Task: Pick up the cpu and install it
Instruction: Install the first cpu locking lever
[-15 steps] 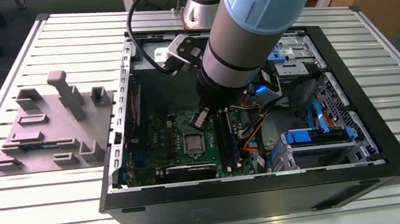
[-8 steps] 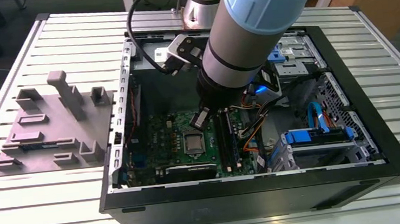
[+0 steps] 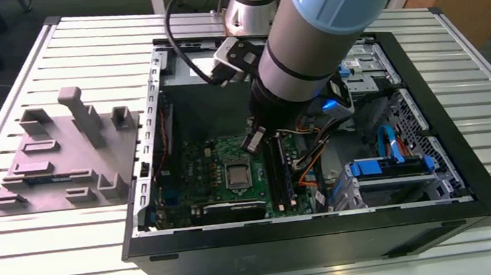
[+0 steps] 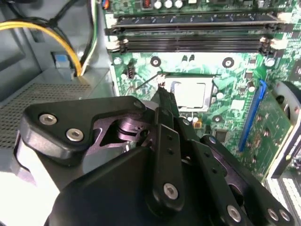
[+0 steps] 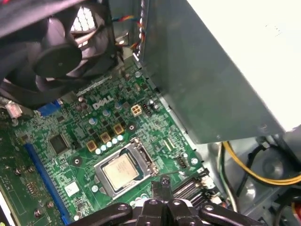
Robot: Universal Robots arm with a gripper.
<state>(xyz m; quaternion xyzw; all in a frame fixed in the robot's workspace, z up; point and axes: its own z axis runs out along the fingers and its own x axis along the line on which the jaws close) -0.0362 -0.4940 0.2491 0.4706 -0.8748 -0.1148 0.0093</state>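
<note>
I saw the cpu (image 5: 121, 170) lying flat in its socket on the motherboard (image 5: 70, 141). My gripper (image 4: 162, 89) hung just above the socket (fingers pressed together, holding nothing).

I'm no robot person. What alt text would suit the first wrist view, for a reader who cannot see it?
A small square chip with a silver-grey metal top, the cpu, sits in its metal-framed socket on a green motherboard, with the robot's black gripper close beside the socket. A black round fan and a large grey metal box stand beyond the board.
</note>
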